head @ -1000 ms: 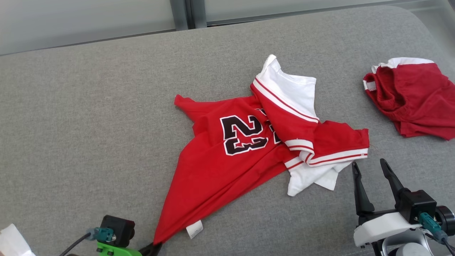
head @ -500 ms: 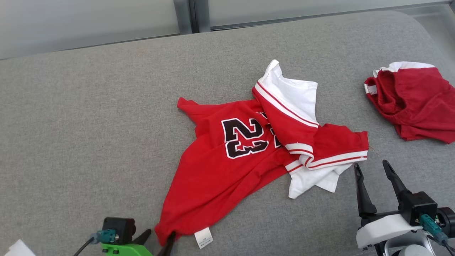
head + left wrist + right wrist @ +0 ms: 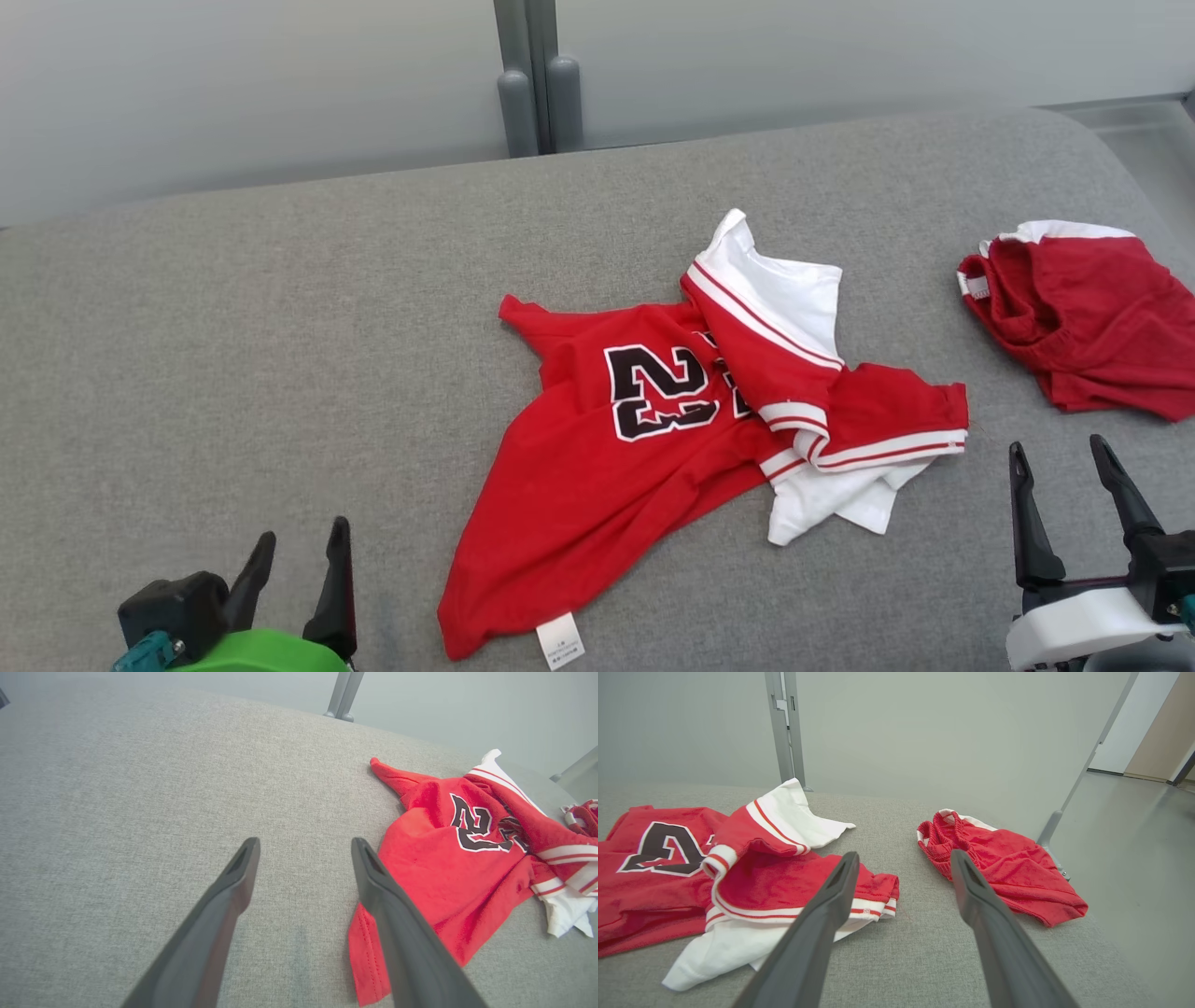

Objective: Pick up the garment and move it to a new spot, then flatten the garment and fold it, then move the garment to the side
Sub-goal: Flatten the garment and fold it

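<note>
Since the jersey [image 3: 653, 448] lies crumpled mid-cushion [image 3: 233, 373] with one sleeve flopped over the lettering beside the number, it looks placed but not flattened yet imo. Left gripper [image 3: 303, 532] sits at its 8 o'clock and right gripper [image 3: 1057, 446] at 4, both gaping wide and holding nothing, probably flanking it to tug corners. Shorts [image 3: 1083, 317] at 2 o'clock are cut off, and the hem tag [image 3: 560, 642] is unreadable.
</note>
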`<state>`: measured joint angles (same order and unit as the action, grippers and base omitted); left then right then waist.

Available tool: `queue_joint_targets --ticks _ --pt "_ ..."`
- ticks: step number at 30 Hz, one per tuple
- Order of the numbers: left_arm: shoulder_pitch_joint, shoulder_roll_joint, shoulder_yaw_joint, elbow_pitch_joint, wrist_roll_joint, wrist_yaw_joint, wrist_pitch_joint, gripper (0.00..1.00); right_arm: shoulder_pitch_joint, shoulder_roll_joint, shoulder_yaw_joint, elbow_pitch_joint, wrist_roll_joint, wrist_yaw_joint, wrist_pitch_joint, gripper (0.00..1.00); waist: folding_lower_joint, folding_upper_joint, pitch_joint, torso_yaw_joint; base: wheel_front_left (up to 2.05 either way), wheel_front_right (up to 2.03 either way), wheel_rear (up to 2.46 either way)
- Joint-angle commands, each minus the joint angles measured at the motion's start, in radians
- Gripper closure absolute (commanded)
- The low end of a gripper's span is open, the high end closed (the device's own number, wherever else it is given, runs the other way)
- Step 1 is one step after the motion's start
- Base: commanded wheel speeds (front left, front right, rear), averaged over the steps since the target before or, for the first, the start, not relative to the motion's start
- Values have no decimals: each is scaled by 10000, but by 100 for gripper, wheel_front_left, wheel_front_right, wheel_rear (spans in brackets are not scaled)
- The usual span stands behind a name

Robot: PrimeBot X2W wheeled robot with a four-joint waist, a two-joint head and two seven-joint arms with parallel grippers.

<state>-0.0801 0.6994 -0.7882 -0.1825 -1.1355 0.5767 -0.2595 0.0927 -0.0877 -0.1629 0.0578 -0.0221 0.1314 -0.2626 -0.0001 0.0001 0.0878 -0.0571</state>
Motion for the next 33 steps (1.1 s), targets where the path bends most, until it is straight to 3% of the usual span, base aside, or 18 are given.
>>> queue_joint_targets --ticks 1,5,12,13,18,26,33 --pt "362 -205 406 36 705 -16 -55 0 220 -52 -118 -130 -120 -16 -30 0 1 -1 -500 293 0 0 0" --pt "1127 -788 1341 104 2002 -228 -52 0 479 -54 -258 -231 -146 -16 -30 0 1 -1 -821 397 0 0 0" --pt "2125 -1854 2745 1153 4188 -1565 -52 0 745 -1 -212 -23 -274 -16 -31 0 1 -1 -1162 536 0 0 0" --pt "2125 -1854 2745 1153 4188 -1565 -52 0 745 -1 -212 -23 -274 -16 -31 0 1 -1 -1162 536 0 0 0" --pt "2634 -2806 3885 2075 5190 -2602 -56 0 810 28 -52 285 -327 -16 -30 0 1 -1 -1307 481 0 0 0" --pt "2838 -3832 5365 3055 6655 -4665 -57 0 742 61 169 764 -333 -17 -30 0 1 -1 -1292 595 0 0 0" --pt "2979 -4622 6578 3472 7581 -5699 -58 0 529 176 291 657 -322 -17 -30 0 1 -1 -1368 662 0 0 0"
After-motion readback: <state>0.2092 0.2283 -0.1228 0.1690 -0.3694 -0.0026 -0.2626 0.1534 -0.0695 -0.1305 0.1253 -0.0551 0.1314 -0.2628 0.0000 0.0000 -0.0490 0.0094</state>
